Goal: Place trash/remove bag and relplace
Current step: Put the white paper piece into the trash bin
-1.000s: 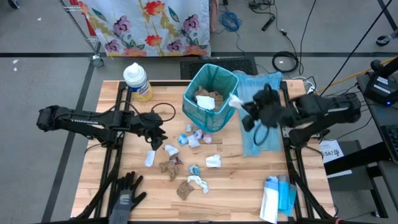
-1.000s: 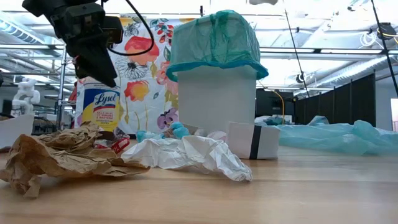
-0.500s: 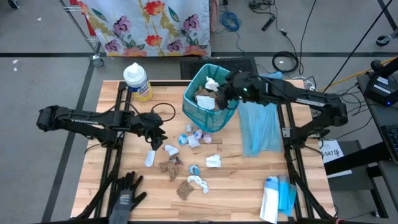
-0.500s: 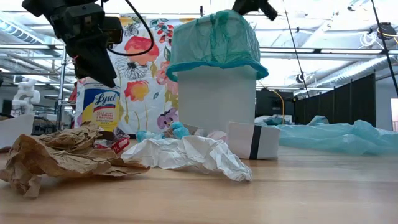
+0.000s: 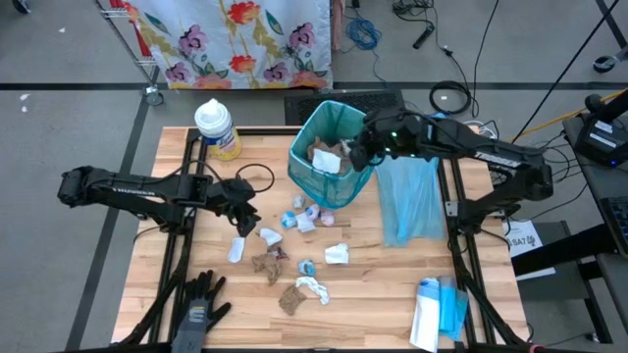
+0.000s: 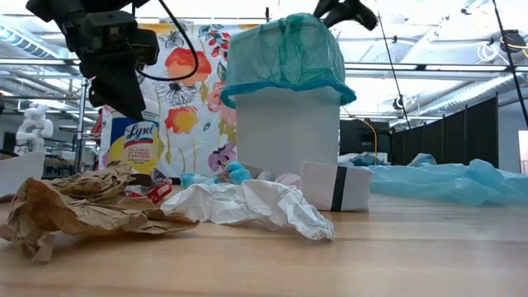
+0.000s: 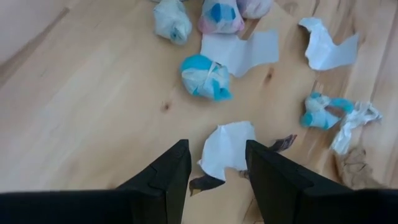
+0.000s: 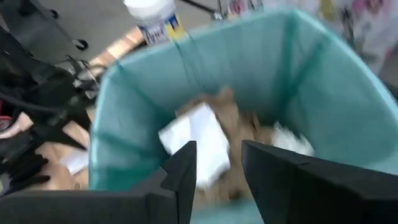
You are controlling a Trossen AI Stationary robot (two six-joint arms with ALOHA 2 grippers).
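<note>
My right gripper hung released over the bin rim; left gripper (also parted) hovered above scattered trash.

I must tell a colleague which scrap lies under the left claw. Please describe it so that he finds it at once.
Start at the teal-lined bin at the table's far edge, then go to the scraps spread on the wood in front of it. At the left end of that spread, below the open left claw, lies a flat white scrap, torn-edged and plain white, unlike the nearby blue-and-white balls.

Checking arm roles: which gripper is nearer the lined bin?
Right. The right gripper hovers over the lined bin; the left gripper hangs over scraps, apart from it.
</note>
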